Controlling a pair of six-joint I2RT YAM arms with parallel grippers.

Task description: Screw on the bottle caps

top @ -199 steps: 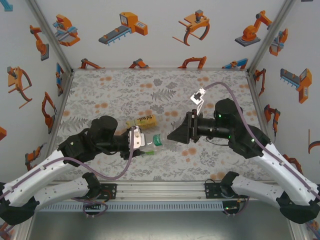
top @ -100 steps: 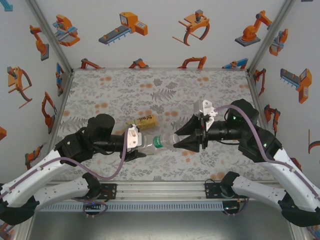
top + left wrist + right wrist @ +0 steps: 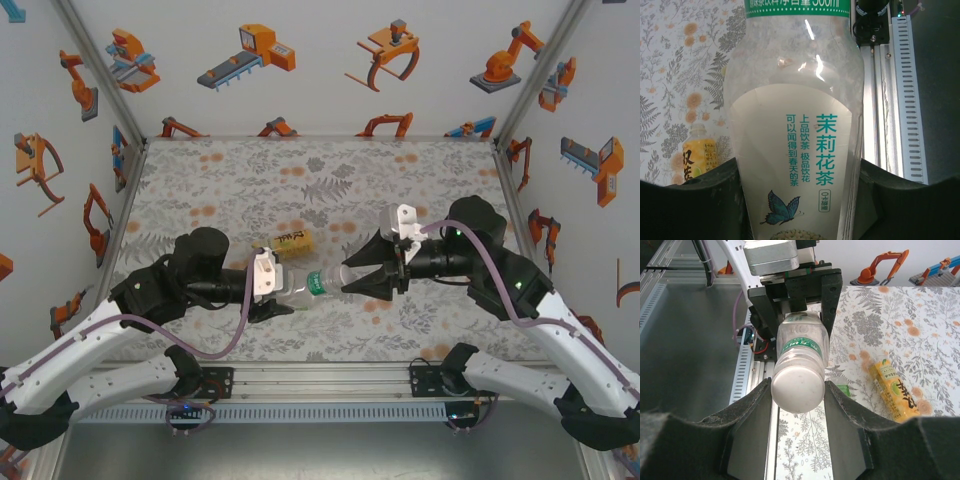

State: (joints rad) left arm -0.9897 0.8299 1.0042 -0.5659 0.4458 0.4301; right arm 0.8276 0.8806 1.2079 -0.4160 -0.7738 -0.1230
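Left end effector (image 3: pixel 281 290) is clamped on the clear bottle with the green label (image 3: pixel 315 283). In the left wrist view the bottle (image 3: pixel 800 125) is seen pinched between the two dark fingers (image 3: pixel 700 205), with the printed label and butterfly just beyond the grip. The bottle is held lying level and pointing to the right, over the near part of the worktop (image 3: pixel 250 180).

Right end effector (image 3: pixel 350 281) is set over the bottle's free end. In the right wrist view its jaws stand apart, with the pale round end of the bottle (image 3: pixel 800 347) lodged between the pads (image 3: pixel 747 435). Hardly any gap is seen on either side; firm pressure cannot be confirmed. Whether that end is capped cannot be told.

The amber bottle with the yellow label (image 3: pixel 287 240) is lying on its side on the worktop, just behind the left end effector and apart from it. It is also seen in the left wrist view (image 3: pixel 699 155) and the right wrist view (image 3: pixel 892 390). A small green object (image 3: pixel 842 388) is noted on the worktop below the held bottle; too little shows to identify it.

Against one second ago: the right end effector was then already set over the bottle's end. It has since turned while staying on the bottle's end. The amber bottle is unmoved.
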